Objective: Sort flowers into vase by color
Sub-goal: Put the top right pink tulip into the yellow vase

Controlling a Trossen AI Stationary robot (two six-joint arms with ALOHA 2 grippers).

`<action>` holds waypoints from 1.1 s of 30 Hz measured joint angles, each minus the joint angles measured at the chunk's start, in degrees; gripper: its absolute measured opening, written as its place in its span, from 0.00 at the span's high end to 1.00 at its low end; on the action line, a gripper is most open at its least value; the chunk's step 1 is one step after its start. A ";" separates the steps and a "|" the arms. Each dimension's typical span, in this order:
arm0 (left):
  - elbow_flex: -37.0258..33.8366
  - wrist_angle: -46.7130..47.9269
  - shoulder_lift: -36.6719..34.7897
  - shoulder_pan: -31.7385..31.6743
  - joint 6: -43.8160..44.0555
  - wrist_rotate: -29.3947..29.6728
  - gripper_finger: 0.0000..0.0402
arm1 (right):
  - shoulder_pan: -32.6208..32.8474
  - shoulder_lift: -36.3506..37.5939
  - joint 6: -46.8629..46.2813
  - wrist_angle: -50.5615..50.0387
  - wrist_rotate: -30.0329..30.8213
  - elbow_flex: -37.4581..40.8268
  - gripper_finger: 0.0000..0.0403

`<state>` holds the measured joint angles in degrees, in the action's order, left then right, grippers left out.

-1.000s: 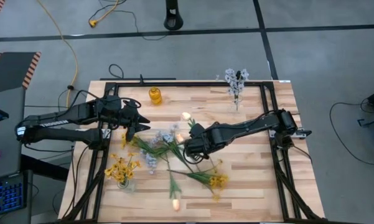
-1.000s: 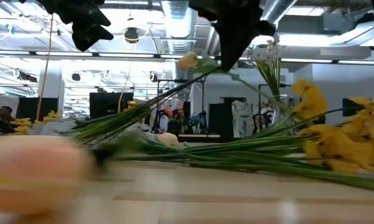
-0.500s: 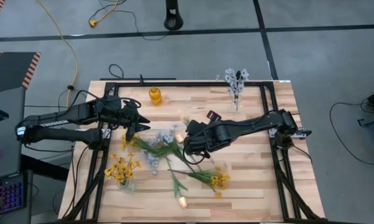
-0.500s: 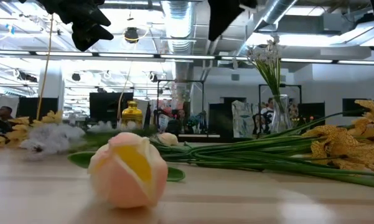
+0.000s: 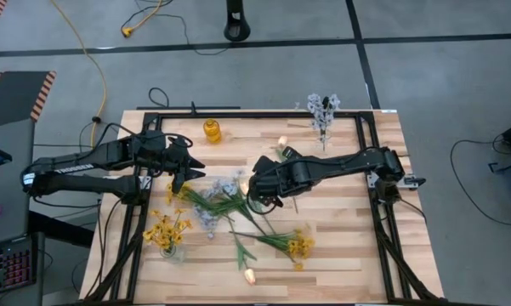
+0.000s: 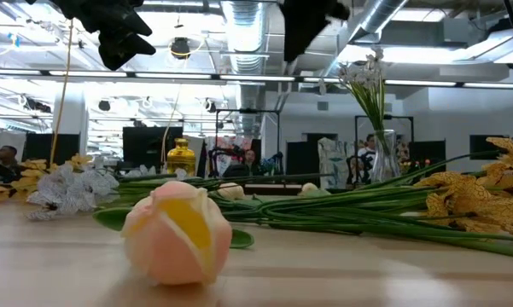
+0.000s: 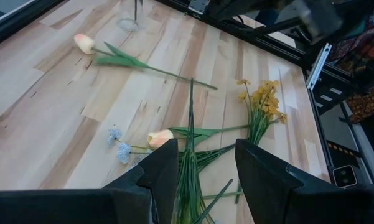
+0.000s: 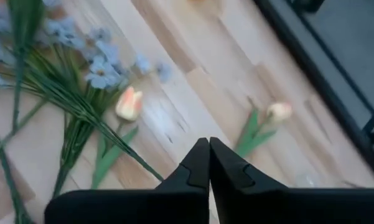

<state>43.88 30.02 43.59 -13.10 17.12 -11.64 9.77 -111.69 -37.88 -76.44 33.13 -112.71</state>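
I see loose pile of flowers [image 5: 225, 202] flat on table between left gripper [image 5: 180, 167] and right gripper [image 5: 257, 189]: yellow clusters, pale blue sprays, peach tulip buds. One bud [image 5: 282, 141] lies beyond right gripper.

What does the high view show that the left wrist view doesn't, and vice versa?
Only the high view: the vase of yellow flowers near the table's front left, the amber vase and the vase of blue-white sprigs at the back, and the right gripper over the loose pile.

Only the left wrist view: the left gripper up close, fingers apart with nothing between them.

Both: the loose yellow sprig, a peach tulip lying apart from the pile, and the tangle of green stems.
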 joint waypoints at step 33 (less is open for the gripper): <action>0.00 0.02 0.00 -0.02 -0.61 0.00 0.64 | -5.62 -0.05 -8.03 -1.24 -16.06 1.18 0.48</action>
<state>43.88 30.04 43.59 -13.12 16.51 -11.64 4.15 -111.74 -45.91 -77.68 17.07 -111.54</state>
